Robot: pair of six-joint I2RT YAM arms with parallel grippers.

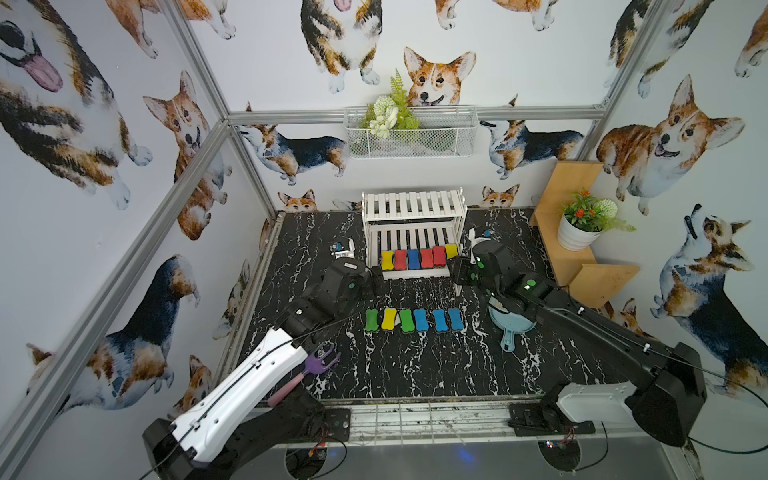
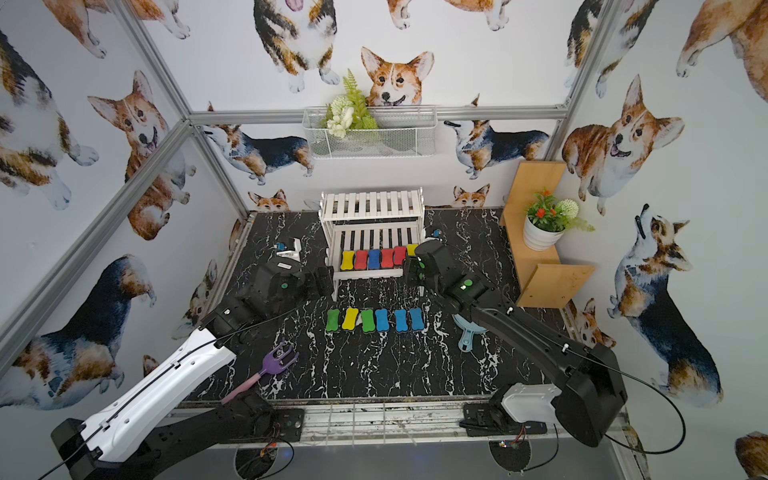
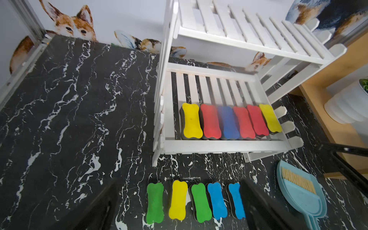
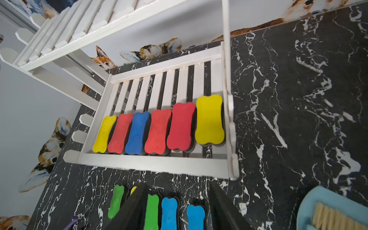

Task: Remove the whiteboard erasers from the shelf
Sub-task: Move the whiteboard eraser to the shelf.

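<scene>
The white two-tier shelf (image 1: 411,205) (image 2: 370,203) stands at the back middle of the table. Its lower tier (image 3: 219,145) (image 4: 159,163) holds several whiteboard erasers (image 1: 415,258) (image 3: 229,123) (image 4: 159,131) side by side: yellow, red, blue, red, red, yellow. Several more erasers (image 1: 415,320) (image 2: 376,320) lie in a row on the black marble table in front: green, yellow, green and three blue. My left gripper (image 1: 376,278) (image 3: 179,185) hovers open by the shelf's left front leg and holds nothing. My right gripper (image 1: 459,272) (image 4: 177,191) is at the right front leg, jaws apart and empty.
A light-blue dustpan with brush (image 1: 509,328) (image 3: 300,189) lies under the right arm. A purple fork-like tool (image 1: 320,361) lies by the left arm. The tan wooden stand (image 1: 598,278) with a potted plant (image 1: 577,228) is at the right. A wire basket (image 1: 411,137) hangs on the wall.
</scene>
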